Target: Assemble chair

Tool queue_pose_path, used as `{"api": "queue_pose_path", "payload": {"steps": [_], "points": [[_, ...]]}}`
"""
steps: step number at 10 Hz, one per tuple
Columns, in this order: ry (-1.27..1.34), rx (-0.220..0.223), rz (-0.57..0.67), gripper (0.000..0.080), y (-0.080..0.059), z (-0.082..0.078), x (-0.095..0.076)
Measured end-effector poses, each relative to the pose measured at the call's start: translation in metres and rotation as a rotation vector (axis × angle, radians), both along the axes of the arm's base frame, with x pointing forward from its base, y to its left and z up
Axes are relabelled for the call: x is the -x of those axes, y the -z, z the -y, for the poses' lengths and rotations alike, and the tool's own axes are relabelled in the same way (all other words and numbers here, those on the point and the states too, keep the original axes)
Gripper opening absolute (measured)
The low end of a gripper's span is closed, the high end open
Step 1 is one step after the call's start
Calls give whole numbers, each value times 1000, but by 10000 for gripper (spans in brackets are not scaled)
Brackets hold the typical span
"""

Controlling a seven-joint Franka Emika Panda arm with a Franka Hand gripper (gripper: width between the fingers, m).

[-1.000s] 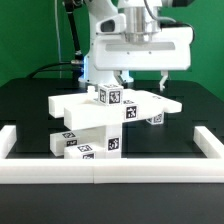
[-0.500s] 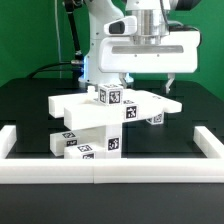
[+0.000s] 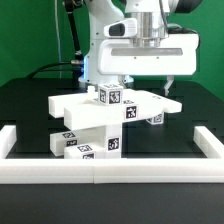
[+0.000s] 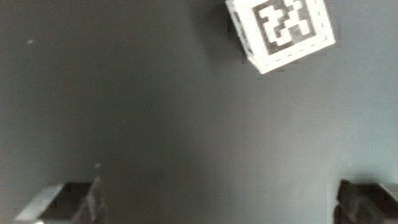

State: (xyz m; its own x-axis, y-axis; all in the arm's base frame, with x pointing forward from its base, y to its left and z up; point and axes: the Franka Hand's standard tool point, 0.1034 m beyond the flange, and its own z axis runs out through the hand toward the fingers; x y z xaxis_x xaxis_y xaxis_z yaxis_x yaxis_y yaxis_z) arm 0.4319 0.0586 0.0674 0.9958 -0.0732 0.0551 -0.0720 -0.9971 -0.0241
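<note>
My jaws hang released and empty behind the chair [image 3: 105, 122], which rests on the dark surface [image 3: 30, 105].

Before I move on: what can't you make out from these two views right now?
- Exterior view: the far side of the chair is hidden by its own front parts, and the joints are too small to judge.
- Exterior view: the gripper has one finger partly behind the chair.
- Wrist view: only one tagged part shows, cut off by the edge.
</note>
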Motion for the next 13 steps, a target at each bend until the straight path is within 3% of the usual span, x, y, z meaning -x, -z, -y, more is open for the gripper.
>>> {"api": "queue_pose_path", "payload": {"steps": [6,9,13], "points": [[-33,2,5,649,2,-1,1],[-56,4,-25,649,11,-1,18],[-55,4,-24,649,11,-2,17]]}}
